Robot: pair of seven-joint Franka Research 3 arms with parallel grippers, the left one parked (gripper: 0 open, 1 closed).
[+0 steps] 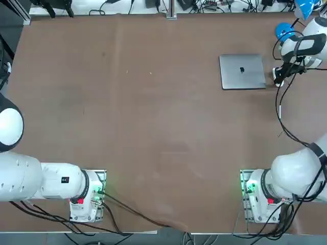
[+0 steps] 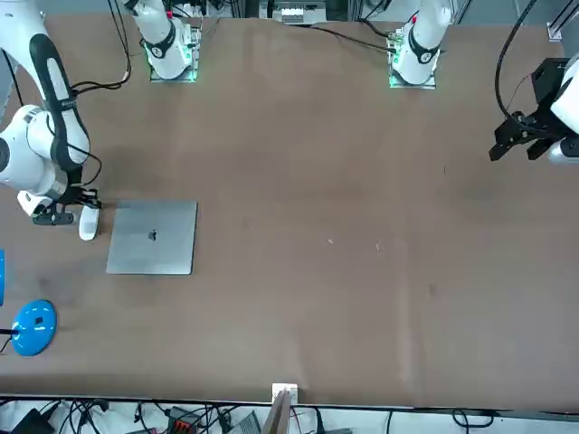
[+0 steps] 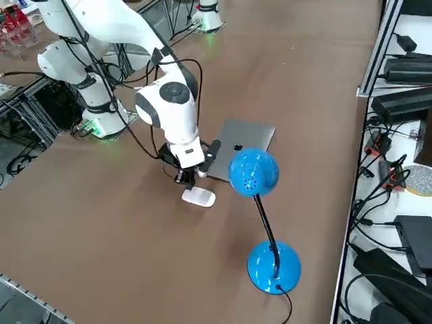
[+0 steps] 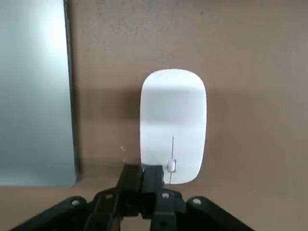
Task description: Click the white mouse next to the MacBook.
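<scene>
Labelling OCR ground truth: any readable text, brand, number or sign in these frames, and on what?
No readable words or numbers.
MacBook: small dark logo at the lid's centre, a mark, no letters.
White mouse: no print visible.
Right gripper, fingers shut, over the mouse's end: no label legible.
Blue lamp: no text.

Overhead, front, right-side views wide; wrist view close.

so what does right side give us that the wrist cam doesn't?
Right side only: the blue desk lamp standing beside the laptop, the MacBook's logo, and the right arm above the table.
Wrist only: the mouse's scroll button, with the shut fingers of the right gripper at that end of it.
Both: the white mouse lying beside the MacBook, apart from it.
</scene>
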